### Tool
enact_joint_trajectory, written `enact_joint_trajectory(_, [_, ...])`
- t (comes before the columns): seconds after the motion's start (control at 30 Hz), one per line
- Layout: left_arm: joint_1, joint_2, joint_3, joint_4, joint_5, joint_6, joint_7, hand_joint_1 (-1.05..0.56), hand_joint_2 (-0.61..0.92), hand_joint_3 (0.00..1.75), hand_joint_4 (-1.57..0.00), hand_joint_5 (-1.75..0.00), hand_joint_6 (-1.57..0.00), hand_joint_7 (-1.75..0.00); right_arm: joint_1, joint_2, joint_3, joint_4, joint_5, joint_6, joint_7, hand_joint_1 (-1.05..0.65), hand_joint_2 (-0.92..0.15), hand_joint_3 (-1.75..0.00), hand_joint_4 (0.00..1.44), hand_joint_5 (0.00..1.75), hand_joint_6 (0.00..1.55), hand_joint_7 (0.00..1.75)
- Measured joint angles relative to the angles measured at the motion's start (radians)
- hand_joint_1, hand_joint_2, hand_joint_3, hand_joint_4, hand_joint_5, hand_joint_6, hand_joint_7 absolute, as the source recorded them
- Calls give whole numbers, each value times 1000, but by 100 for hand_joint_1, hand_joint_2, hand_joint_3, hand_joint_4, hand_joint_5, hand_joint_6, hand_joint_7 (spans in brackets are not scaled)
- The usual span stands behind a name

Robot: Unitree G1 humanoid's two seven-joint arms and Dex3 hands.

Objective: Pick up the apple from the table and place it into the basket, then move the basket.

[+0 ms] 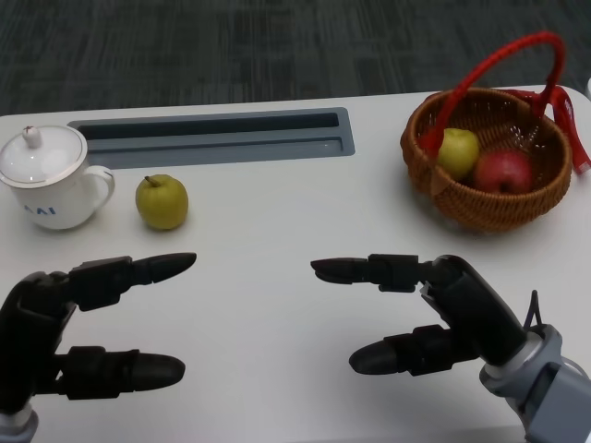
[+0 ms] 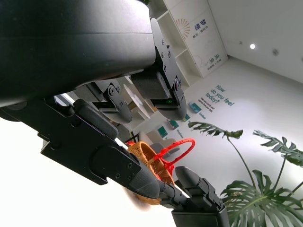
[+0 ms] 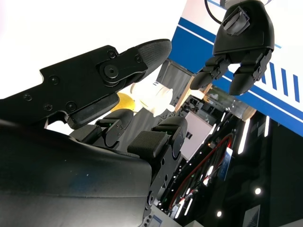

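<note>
table (image 1: 277, 231), white, with a grey recessed tray (image 1: 212, 137) along the far edge. apple (image 1: 162, 201), yellow-green, on the table beside a white lidded mug (image 1: 46, 180) with faint blue letters, unreadable. wicker basket (image 1: 489, 198), red handle, far right, holding a green fruit (image 1: 459, 151) and a red fruit (image 1: 502, 172). left hand (image 1: 69, 332): fingers spread, holding nothing, near the apple. right hand (image 1: 434, 314): fingers spread, holding nothing. wall lettering (image 2: 218, 96) in the left wrist view: "how do you feel today?".
</note>
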Motion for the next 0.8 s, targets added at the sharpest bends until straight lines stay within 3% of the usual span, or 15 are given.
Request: enact_joint_trajectory(0.8, [-1, 5, -16, 28, -3, -14, 0, -62, 73, 0, -92, -1, -83, 0, -16, -6, 0, 4, -45, -15, -33, -50, -79, 0, 75, 0, 69, 0])
